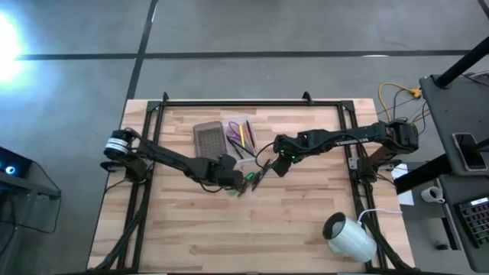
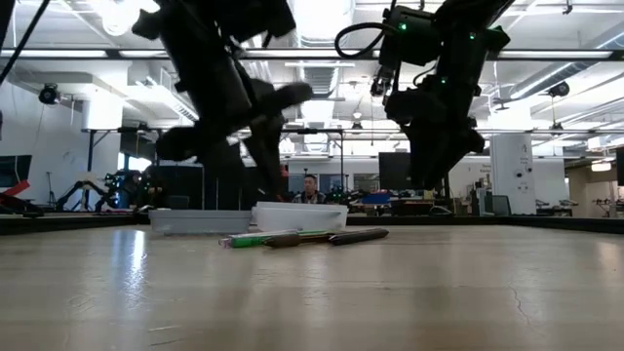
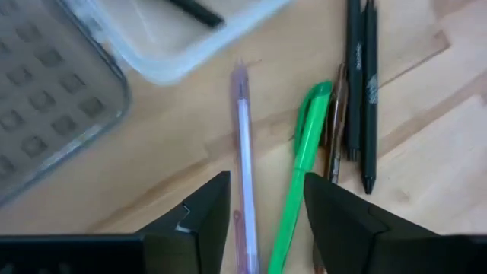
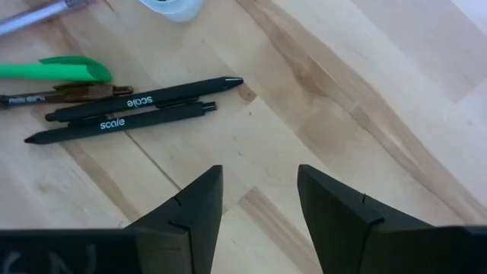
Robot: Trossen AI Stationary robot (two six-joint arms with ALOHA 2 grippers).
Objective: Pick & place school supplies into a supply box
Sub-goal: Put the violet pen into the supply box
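Several pens lie loose on the wooden table: a clear purple-tinted pen [image 3: 243,144], a green pen [image 3: 304,152], a thin brown one [image 3: 335,122] and two black pens [image 4: 137,110]. In the high view this cluster of pens [image 1: 252,180] sits between the two arms. My left gripper [image 3: 266,190] hangs open above the clear and green pens, which run between its fingers. My right gripper [image 4: 259,179] is open over bare wood, beside the black pens. The clear supply box [image 1: 243,134] holds several pens, and a grey box stands next to it.
A white cylinder [image 1: 350,237] lies near the table's front right corner. A black frame [image 1: 252,102] runs along the table's far edge and sides. In the low view the two boxes stand just behind the pens [image 2: 302,237].
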